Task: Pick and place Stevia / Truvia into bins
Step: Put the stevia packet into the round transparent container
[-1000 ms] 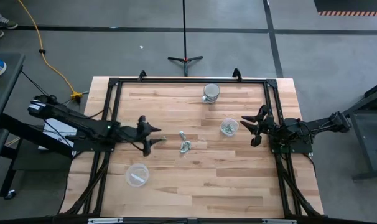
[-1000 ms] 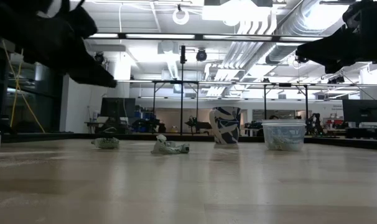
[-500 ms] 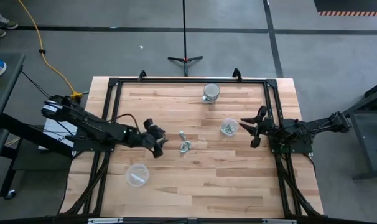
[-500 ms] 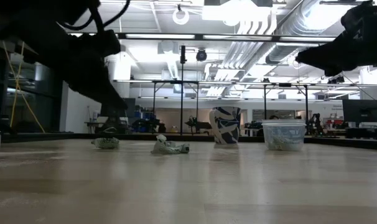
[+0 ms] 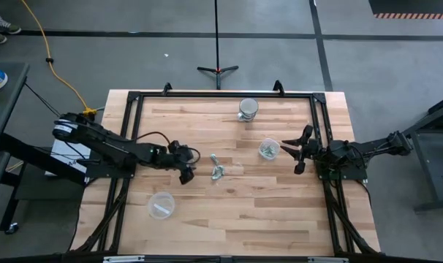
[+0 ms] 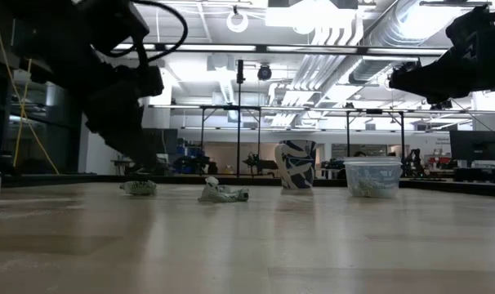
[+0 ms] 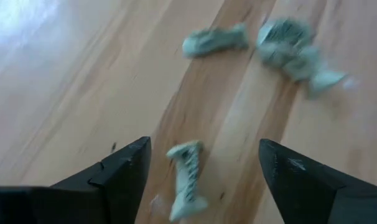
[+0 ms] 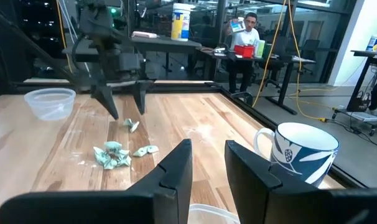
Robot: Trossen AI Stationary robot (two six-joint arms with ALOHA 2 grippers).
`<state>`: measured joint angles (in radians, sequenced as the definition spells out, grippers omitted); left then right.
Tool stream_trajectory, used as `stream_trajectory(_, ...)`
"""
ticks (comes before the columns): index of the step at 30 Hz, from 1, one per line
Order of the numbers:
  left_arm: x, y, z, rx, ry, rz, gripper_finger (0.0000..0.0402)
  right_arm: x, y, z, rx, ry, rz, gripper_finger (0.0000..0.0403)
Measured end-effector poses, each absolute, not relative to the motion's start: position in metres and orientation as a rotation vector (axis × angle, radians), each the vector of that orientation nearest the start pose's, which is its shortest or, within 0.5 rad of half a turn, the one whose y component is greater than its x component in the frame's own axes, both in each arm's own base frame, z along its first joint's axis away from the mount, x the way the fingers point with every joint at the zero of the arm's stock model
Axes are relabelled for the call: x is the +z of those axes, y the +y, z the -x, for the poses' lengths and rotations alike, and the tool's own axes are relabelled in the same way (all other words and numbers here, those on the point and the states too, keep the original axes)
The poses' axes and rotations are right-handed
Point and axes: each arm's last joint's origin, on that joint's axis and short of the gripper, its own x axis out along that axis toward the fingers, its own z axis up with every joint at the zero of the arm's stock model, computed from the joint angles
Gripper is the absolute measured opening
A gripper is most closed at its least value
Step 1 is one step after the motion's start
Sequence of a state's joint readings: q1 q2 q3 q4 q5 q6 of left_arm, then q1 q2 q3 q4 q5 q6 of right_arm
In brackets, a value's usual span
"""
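Note:
Pale green and white sweetener packets lie on the wooden table: a small heap (image 5: 217,170) (image 7: 293,45) (image 8: 114,154), one packet beside it (image 7: 214,39), and a single packet (image 7: 185,180) (image 8: 132,125) (image 6: 139,187) closer to my left gripper. My left gripper (image 5: 186,166) (image 7: 204,144) is open, pointing down, low over the table. Its fingers stand on either side of the single packet without touching it. One clear cup (image 5: 161,205) (image 8: 50,102) stands toward the near left. The other clear cup (image 5: 269,149) (image 6: 372,176) holds packets and stands beside my open right gripper (image 5: 300,150) (image 8: 208,163), which hangs above the table.
A blue-and-white patterned mug (image 5: 248,109) (image 6: 296,175) (image 8: 300,152) stands near the far edge. A black frame (image 5: 221,93) runs around the table top. A seated person (image 8: 247,31) shows in the room beyond. Bare wood lies across the near half.
My left gripper has moved toward the table's right, nearer the packets, and has come down from high above to just over the table, tipping its fingers downward over the single packet. The packets and cups have stayed in place.

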<state>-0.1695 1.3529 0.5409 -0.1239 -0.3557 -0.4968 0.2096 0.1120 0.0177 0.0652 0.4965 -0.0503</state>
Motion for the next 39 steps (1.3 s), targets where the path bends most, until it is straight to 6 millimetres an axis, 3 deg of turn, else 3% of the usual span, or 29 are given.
stream_trajectory(6,0.132,-0.028,-0.228,0.423,0.941,0.178,0.0333,0.167,0.007,-0.101,-0.286,0.037,0.061,0.0087)
stream_trajectory(13,0.125,-0.029,-0.229,0.429,0.971,0.166,0.0303,0.167,0.007,-0.101,-0.287,0.035,0.062,0.0087)
stream_trajectory(21,0.125,-0.029,-0.228,0.415,0.980,0.157,0.0217,0.167,0.007,-0.101,-0.287,0.036,0.063,0.0087)
stream_trajectory(33,0.125,-0.029,-0.229,0.343,1.004,0.025,0.0025,0.167,0.007,-0.101,-0.287,0.035,0.063,0.0087)
stream_trajectory(36,0.130,-0.029,-0.231,0.337,1.013,0.020,0.0023,0.167,0.007,-0.101,-0.288,0.036,0.063,0.0087)
stream_trajectory(39,0.152,-0.032,-0.242,0.297,1.002,0.027,0.0038,0.167,0.007,-0.101,-0.288,0.035,0.063,0.0087)
